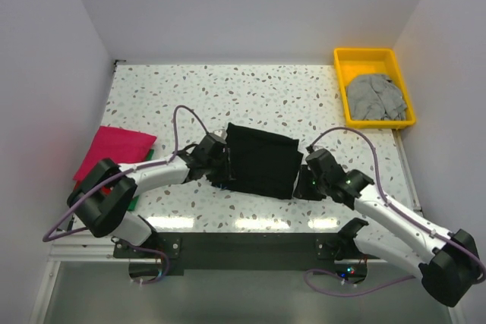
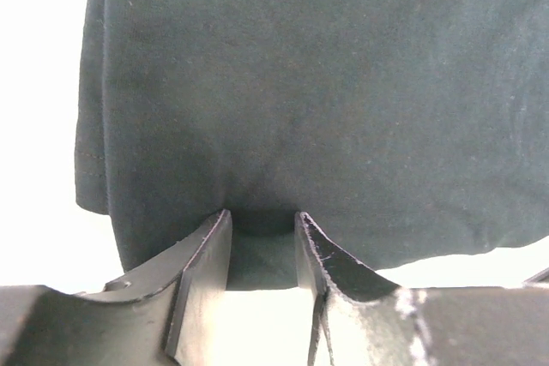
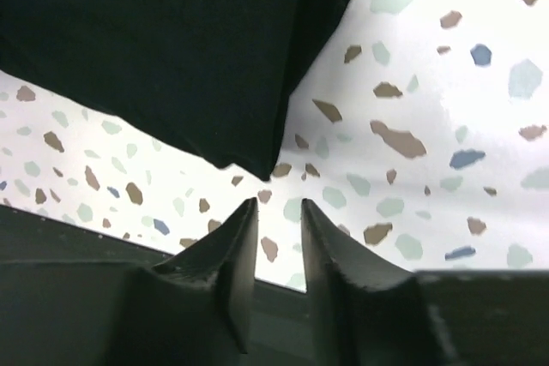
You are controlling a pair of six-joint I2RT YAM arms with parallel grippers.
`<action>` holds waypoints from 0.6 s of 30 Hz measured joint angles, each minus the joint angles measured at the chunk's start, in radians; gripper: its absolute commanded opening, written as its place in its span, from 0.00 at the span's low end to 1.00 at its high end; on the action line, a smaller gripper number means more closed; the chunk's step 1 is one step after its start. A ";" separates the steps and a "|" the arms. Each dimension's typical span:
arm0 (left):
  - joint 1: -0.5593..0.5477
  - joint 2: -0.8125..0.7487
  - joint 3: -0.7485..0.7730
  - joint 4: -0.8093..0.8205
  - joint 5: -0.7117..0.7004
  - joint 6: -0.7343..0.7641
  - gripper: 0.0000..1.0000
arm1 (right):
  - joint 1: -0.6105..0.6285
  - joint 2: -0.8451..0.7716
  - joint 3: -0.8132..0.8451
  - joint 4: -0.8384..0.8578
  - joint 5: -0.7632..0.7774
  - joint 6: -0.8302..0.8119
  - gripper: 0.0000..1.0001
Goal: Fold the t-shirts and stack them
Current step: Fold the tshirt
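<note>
The black t-shirt point(image 1: 262, 161) lies folded into a rough rectangle on the middle of the speckled table point(image 1: 266, 89), towards the near edge; the left jaws sit at its left edge and are parted, holding nothing, and the left wrist view shows the dark fabric just beyond the two fingers point(image 2: 210, 250); the right jaws rest at the shirt's near right corner, standing slightly apart with bare table showing through the narrow gap and nothing held, the corner of the shirt lying just ahead of their tips without touching them; the magenta t-shirt point(image 1: 114, 149) lies folded flat at the left edge of the table, well apart from the black one and partly hidden by the left arm; the grey t-shirt point(image 1: 373, 96) sits crumpled inside the yellow tray point(image 1: 364, 54) at the far right corner of the table.
</note>
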 measured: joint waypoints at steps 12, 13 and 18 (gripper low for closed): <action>0.039 -0.030 0.262 -0.144 0.012 0.069 0.49 | 0.000 0.175 0.263 0.076 -0.003 0.002 0.33; 0.052 -0.002 0.306 -0.139 0.009 0.072 0.48 | 0.000 0.224 0.275 0.110 -0.012 0.002 0.32; 0.117 0.208 0.455 -0.108 -0.016 0.100 0.47 | 0.000 0.449 0.288 0.247 -0.039 0.002 0.31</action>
